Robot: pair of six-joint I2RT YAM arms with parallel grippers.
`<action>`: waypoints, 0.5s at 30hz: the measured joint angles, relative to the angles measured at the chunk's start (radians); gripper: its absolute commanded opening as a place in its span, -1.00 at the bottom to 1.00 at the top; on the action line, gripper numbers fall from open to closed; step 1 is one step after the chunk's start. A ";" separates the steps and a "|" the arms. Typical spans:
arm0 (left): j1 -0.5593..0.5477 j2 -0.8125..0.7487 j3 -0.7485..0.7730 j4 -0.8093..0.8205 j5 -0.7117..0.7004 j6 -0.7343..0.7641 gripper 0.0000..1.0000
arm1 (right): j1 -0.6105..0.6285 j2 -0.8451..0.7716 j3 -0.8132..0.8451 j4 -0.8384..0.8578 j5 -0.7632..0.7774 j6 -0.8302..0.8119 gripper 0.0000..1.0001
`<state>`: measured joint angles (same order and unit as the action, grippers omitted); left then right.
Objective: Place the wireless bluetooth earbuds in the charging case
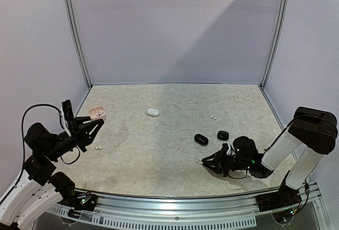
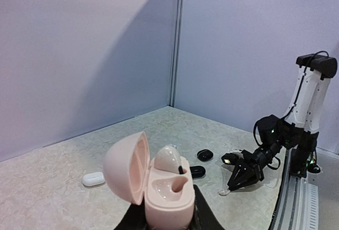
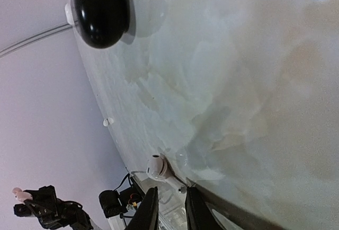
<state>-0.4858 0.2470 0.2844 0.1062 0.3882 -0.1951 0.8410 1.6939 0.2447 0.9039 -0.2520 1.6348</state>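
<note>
My left gripper [image 2: 168,217] is shut on the base of a pale pink charging case [image 2: 159,187], held up with its lid open. One earbud [image 2: 168,158] sits in the far socket and the near socket is empty. From above, that case [image 1: 97,114] hangs over the table's left side. My right gripper [image 3: 170,204] lies low on the table, its jaws slightly apart with nothing between them. A white earbud [image 3: 159,167] rests on the table just past its fingertips, stem towards them. From above, that earbud [image 1: 199,161] lies at the right gripper's [image 1: 206,162] tip.
Two black cases [image 1: 201,139] [image 1: 223,134] lie just beyond the right arm. A white case [image 1: 153,112] sits at mid-table. Loose white earbuds lie at the left [image 1: 97,148] and the right [image 1: 213,117]. The table's front rail [image 1: 175,201] runs close behind the right gripper.
</note>
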 measured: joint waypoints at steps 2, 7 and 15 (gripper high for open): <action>0.000 0.000 0.000 0.000 0.000 0.000 -1.00 | 0.000 -0.071 0.002 -0.107 0.039 -0.003 -0.55; 0.000 -0.001 0.000 0.000 -0.001 0.000 -1.00 | 0.000 -0.260 0.186 -0.681 0.164 -0.158 -0.49; 0.000 -0.001 -0.005 0.000 0.000 0.001 -1.00 | 0.072 -0.121 0.844 -1.386 0.270 -0.829 -0.21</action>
<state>-0.4854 0.2459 0.2794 0.1066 0.3885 -0.1944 0.9131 1.5734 1.0885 -0.4820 0.0181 0.8059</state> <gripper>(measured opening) 0.201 0.312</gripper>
